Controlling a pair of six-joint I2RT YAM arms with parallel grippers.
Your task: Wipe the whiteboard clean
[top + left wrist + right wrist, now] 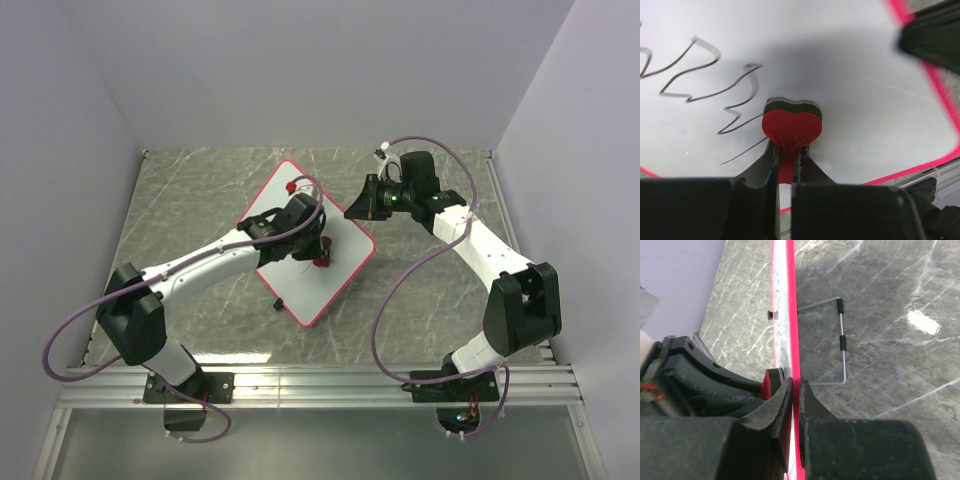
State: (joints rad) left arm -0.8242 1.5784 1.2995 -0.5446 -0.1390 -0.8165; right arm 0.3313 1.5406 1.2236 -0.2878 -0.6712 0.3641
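Right gripper (796, 386) jaws tight on whiteboard (782, 315) edge

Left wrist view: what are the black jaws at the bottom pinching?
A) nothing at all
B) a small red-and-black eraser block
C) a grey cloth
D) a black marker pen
B: the jaws are closed on the small red-and-black eraser block, its black face toward the large white pink-framed whiteboard.
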